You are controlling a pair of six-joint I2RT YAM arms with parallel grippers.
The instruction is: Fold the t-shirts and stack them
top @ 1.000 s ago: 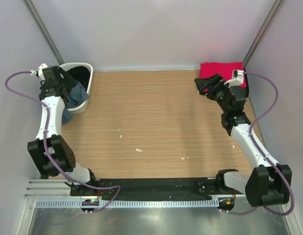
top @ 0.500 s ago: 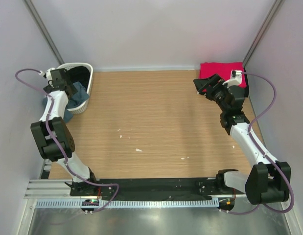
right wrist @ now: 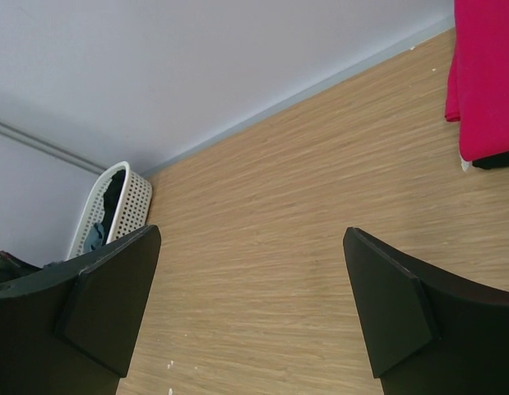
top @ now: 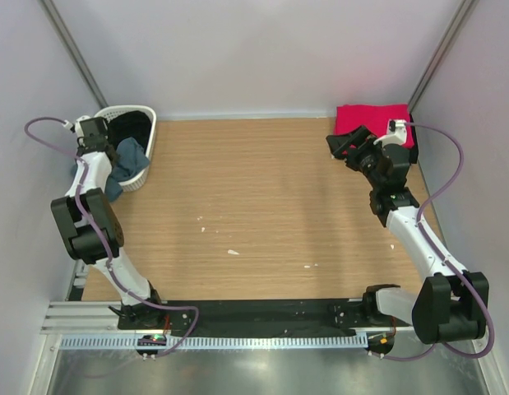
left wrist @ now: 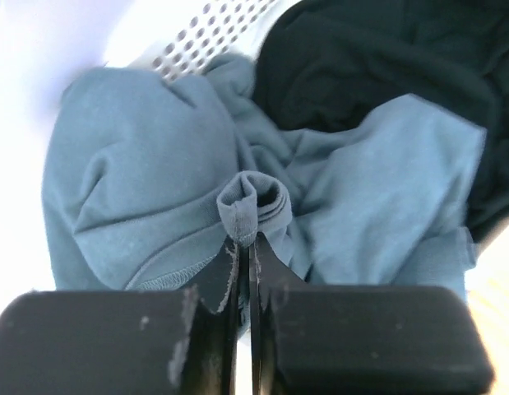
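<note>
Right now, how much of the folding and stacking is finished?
Done: the red t-shirt lies folded in the far right corner. In hand: the left gripper is shut on the blue-grey t-shirt draped over the basket; the right gripper is open. Left: folding it, and the dark t-shirt in the basket.

Soft matt blue-grey t-shirt (left wrist: 139,189), perforated plastic basket (left wrist: 188,41), wood-grain table (top: 262,206)

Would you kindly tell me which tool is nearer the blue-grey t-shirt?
Left. The left tool is shut on the blue-grey t-shirt at the basket; the right tool is open, far off by the red t-shirt.
</note>
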